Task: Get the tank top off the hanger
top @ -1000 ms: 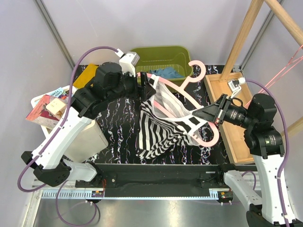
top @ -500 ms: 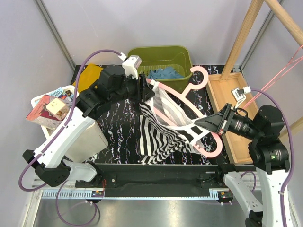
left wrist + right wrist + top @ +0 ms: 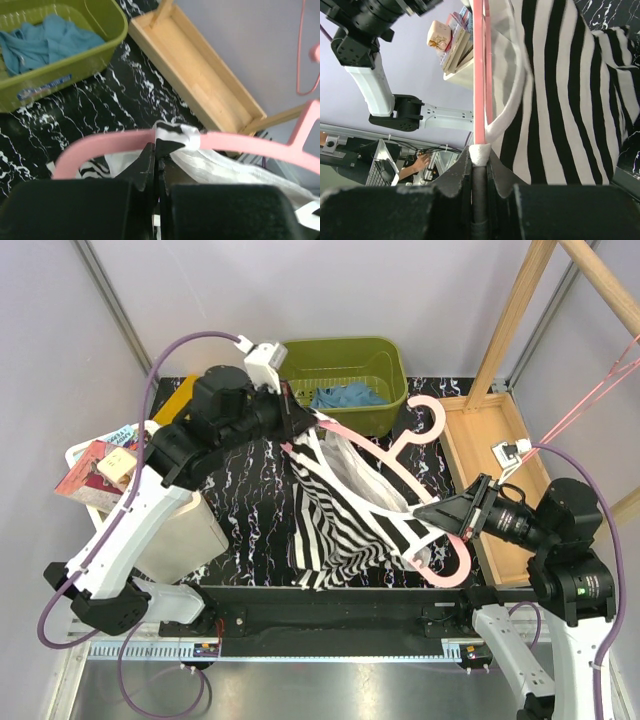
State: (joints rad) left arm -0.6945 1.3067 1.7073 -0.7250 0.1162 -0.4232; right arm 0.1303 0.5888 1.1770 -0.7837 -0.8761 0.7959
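**Tank top** (image 3: 335,520): black-and-white striped, with white straps. It is draped on the hanger (image 3: 250,141) and held up over the middle of the counter (image 3: 245,490), with its lower hem bunched near the front edge.

**Hanger:** pink plastic, lying tilted from upper left to lower right. Its hook points toward the wooden tray (image 3: 480,440).

**Left pincer** (image 3: 156,150): clenched on a fold of the tank top's strap, just below the hanger's bar at its far-left shoulder.

**Right pincer** (image 3: 479,157): clenched on the hanger's lower right end, where a white strap wraps the bar.

**Surroundings:**
- Green basket (image 3: 340,343) at the rear of the counter, with a blue cloth (image 3: 345,395) inside.
- Wooden tray along the right side.
- Stack of books (image 3: 95,465) at the left edge.
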